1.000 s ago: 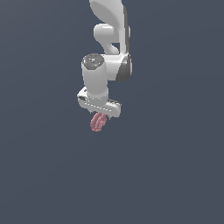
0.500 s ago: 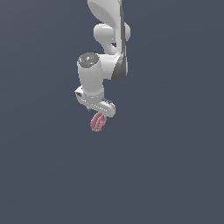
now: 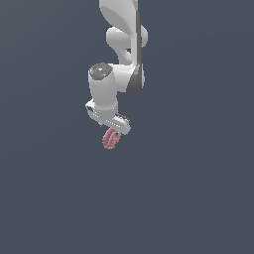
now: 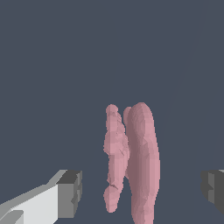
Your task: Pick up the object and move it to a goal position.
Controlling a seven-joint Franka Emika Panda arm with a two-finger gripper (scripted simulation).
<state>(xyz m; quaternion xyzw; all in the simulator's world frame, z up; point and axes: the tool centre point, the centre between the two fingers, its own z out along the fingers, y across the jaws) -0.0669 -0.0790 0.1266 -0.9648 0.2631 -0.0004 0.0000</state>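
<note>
Hanging between the two grey fingertips [image 4: 70,194], the pink object [image 4: 131,162] shows clear gaps on both sides in the wrist view, so the gripper [image 3: 115,130] stands fairly wide and touches nothing there. In the exterior view the object [image 3: 110,139] sits just under the white hand, probably placed for a grasp. Behind lies only plain dark ground [image 3: 198,188]. No writing or brand is readable anywhere.

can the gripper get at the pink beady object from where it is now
Probably yes. In the wrist view the pink object sits between the two dark fingertips, with a gap on each side and nothing else between them. In the exterior view it lies just below the gripper. The jaws stand open, not yet closed on it.
</note>
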